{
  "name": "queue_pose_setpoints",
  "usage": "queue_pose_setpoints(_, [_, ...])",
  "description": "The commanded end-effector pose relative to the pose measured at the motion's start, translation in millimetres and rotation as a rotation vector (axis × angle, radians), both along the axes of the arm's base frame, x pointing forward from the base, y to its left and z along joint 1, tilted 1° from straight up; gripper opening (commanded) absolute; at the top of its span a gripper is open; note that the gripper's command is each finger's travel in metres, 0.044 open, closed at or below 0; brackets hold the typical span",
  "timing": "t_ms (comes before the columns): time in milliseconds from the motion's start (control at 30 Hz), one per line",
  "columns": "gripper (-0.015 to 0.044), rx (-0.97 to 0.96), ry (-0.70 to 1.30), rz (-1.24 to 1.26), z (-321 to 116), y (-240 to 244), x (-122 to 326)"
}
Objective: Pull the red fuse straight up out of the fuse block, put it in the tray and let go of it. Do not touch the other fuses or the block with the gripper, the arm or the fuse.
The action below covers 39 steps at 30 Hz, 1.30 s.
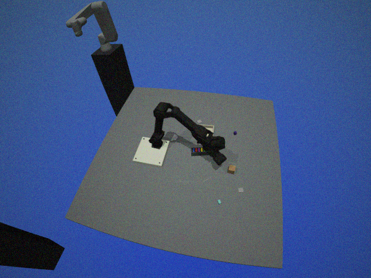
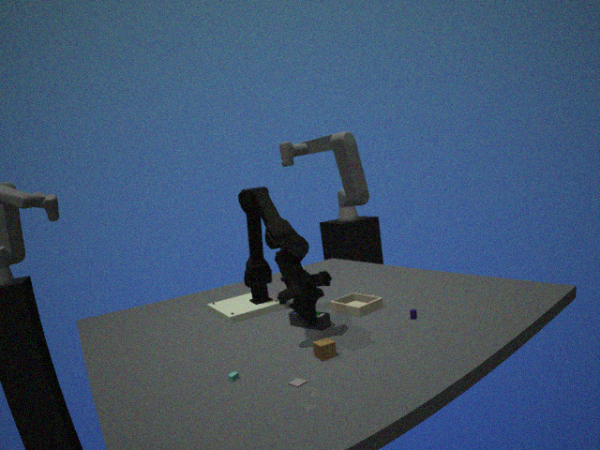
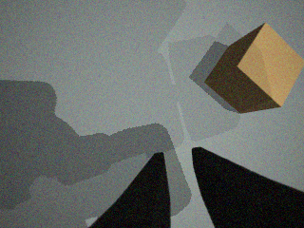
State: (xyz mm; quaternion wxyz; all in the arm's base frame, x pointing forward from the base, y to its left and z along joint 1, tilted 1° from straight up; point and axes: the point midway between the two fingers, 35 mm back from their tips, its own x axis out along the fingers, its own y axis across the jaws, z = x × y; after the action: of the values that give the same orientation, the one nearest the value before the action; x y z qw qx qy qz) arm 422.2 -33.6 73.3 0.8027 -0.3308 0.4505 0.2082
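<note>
No writing readable; pincer (image 3: pixel 180 190) nearly closed, empty.

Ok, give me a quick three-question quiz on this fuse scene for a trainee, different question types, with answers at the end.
1. True or false: the gripper is clamped on the red fuse.
2. Multiple choice: in the wrist view, what lies on the table ahead of the fingers? A) the orange cube B) a green bottle C) a white plate
3. Short answer: judging by the exterior view, is any fuse lying in the tray yet?

Key
1. False. The fingers stand close together with only the table surface showing between them.
2. A.
3. No. The tray's inside looks bare, and it stands apart from the fuse block.
</note>
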Motion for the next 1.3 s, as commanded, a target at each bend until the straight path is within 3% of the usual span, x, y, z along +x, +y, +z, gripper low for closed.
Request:
queue_pose_setpoints(0, [0.0064,-0.223,0.225,0.508,7,30,-71])
queue_pose_setpoints(267, [0.0064,-0.338,0.424,1.037,19,49,-147])
queue_pose_setpoints(1267, [0.0064,-0.340,0.428,1.048,2,50,-147])
